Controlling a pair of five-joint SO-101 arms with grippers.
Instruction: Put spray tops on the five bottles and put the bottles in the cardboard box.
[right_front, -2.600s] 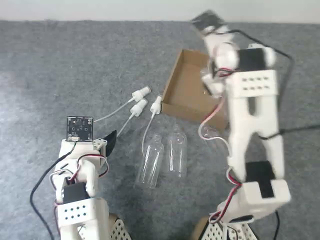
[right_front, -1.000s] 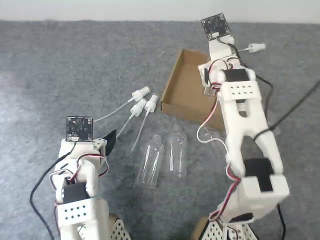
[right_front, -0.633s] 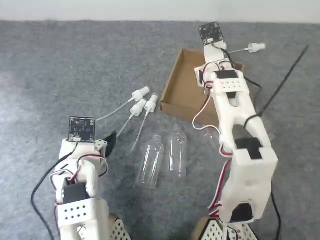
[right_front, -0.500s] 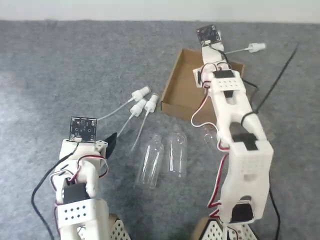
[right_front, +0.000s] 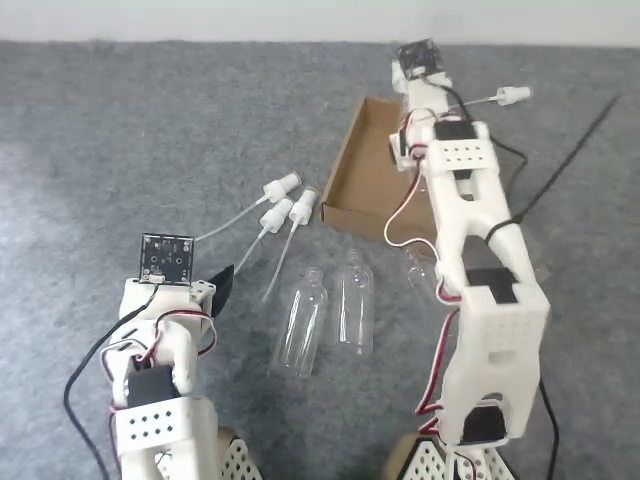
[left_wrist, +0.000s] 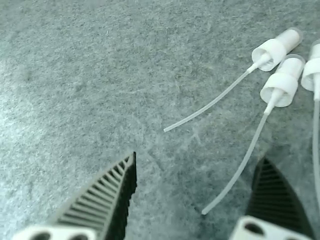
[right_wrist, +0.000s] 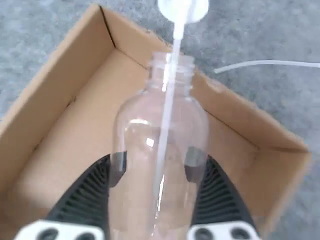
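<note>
The left and far-left of the grey bench (right_front: 110, 140) lie open to the left claw (left_wrist: 198, 157). To its right, three spray tops (right_front: 279, 212) trail thin tubes towards it, one ending between its spread fingers, and two clear bottles (right_front: 300, 322) lying side by side block the near centre. The right arm (right_front: 470, 220) spans the cardboard box (right_front: 345, 170), and the gripped bottle (right_wrist: 140, 135) in the right claw (right_wrist: 157, 160) fills the middle between its walls.
</note>
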